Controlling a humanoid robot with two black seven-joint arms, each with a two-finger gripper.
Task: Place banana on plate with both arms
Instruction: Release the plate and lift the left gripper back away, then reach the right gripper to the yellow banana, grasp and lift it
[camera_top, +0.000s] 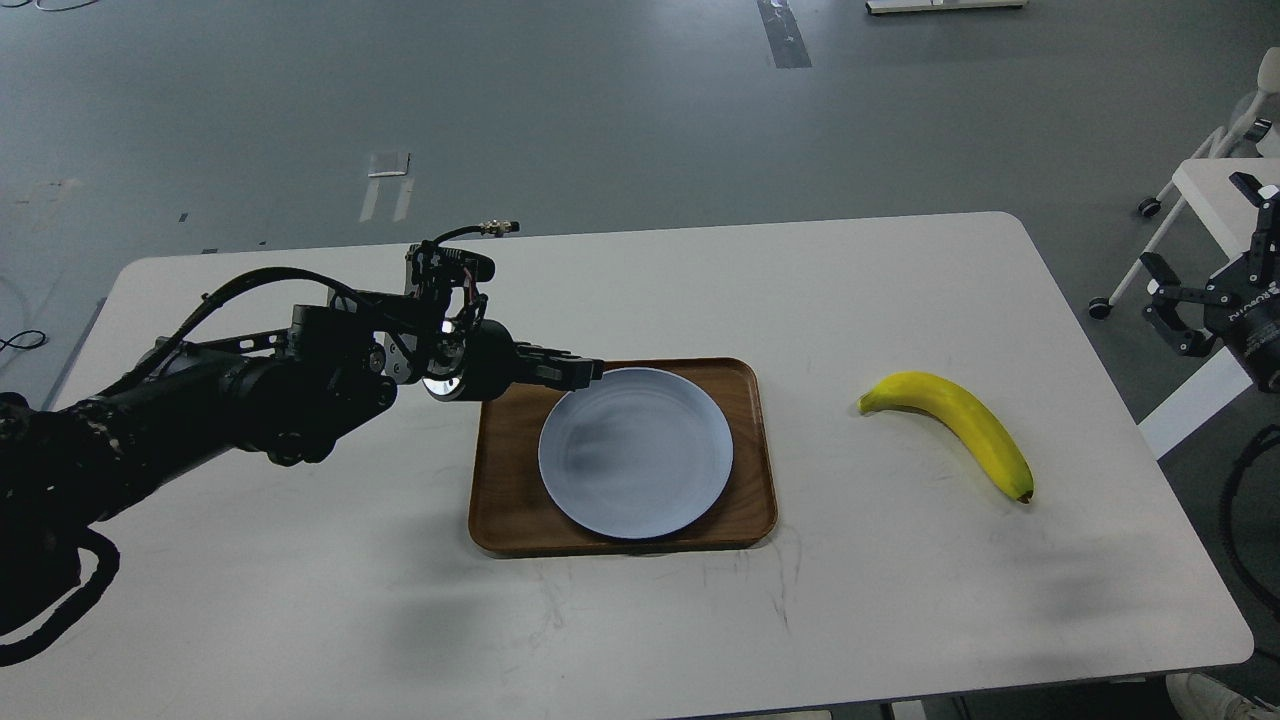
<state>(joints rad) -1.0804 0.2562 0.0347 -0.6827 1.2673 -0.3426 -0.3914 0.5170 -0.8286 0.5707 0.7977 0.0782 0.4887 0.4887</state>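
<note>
From the head view I take the wooden tray (510, 500) as my landmark; it sits near the middle of the white table (300, 620), and the plate (636, 452) lies inside it, filling most of its width, pale grey-blue and bare; the banana (950, 428) lies flat on the table well to the right of the tray, apart from it, its greenish stem end pointing back toward the tray and its dark tip toward the near right corner of the table; nothing touches the banana; my left arm (200, 400) reaches in from the left edge and runs toward the tray, and my left gripper (585, 372) hangs over the tray's far left corner, its tip just at the plate's far left rim; whether it touches the rim I cannot tell; the fingers point right, seen nearly side-on and dark, so I cannot tell how far apart they stand, and I see nothing held in them; my right gripper (1200, 290) hangs beyond the table's right edge, far right of the tray and off past the banana, its fingers (1160, 272) spread wide with nothing between them.
</note>
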